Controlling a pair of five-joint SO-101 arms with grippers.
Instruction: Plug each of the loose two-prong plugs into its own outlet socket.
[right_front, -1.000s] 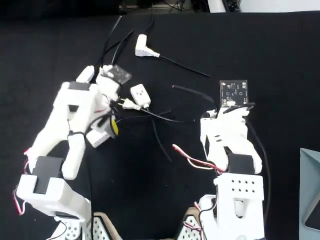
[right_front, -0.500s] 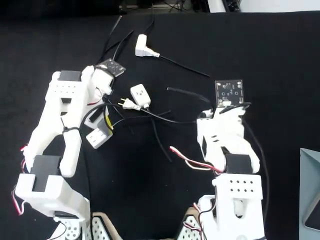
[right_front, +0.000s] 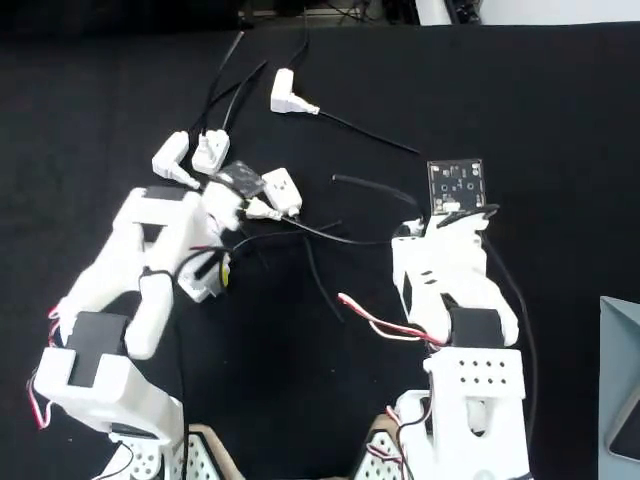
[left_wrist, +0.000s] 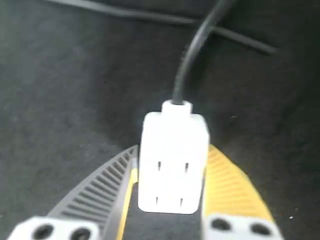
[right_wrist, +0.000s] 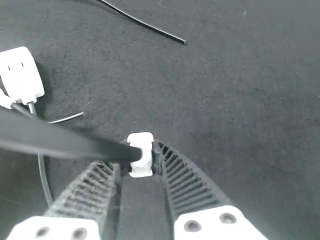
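Observation:
My left gripper (left_wrist: 172, 167) is closing on a white outlet socket (left_wrist: 173, 131) whose slots face the camera; a black cable (left_wrist: 192, 55) runs from its far end. In the high view that gripper (right_front: 214, 277) sits left of centre. Between the pads of my right gripper (right_wrist: 139, 156) is a small white plug (right_wrist: 140, 147) on a black cable (right_wrist: 55, 139); this gripper (right_front: 411, 233) is right of centre. A second white socket (right_front: 282, 190) lies in the middle with a two-prong plug (right_front: 262, 210) right at it. Two more white sockets lie at the back left.
A white socket (right_front: 285, 95) with a plug in it, a black cable on each, lies at the back centre. Black cables (right_front: 320, 235) cross the black table between the arms. A grey box (right_front: 620, 375) stands at the right edge. The second socket (right_wrist: 21, 74) lies to the left of my right gripper.
The left arm's wrist swung to the back left and then came back toward the middle, uncovering the two sockets at the back left. The right arm shifted slightly left.

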